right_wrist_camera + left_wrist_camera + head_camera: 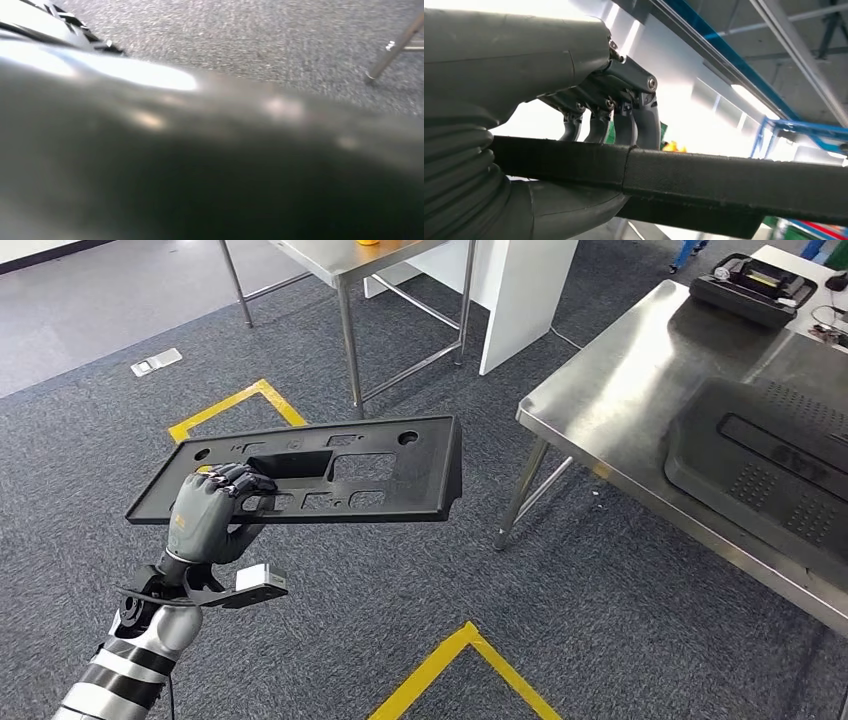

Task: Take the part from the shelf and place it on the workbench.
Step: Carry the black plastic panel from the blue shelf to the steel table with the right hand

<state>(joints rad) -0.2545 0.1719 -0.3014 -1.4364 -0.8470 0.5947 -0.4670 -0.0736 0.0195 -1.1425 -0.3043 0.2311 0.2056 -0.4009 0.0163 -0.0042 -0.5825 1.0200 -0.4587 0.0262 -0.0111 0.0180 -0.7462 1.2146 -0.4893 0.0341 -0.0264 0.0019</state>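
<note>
A long flat black plastic part (350, 465) with several cut-outs is held level above the carpet at the left of the head view. My left hand (210, 512) grips its near left end, fingers curled over the top and thumb beneath. The left wrist view shows the same hold up close: dark fingers (624, 117) wrap over the part's black edge (704, 175) and the thumb (569, 207) presses from the other side. The steel workbench (620, 400) stands to the right, well apart from the part.
On the workbench lie a large black moulded panel (765, 460) and, farther back, a black case (752, 285). A second steel table (350, 260) and a white cabinet (520, 295) stand behind. Yellow floor tape (470, 660) marks the grey carpet.
</note>
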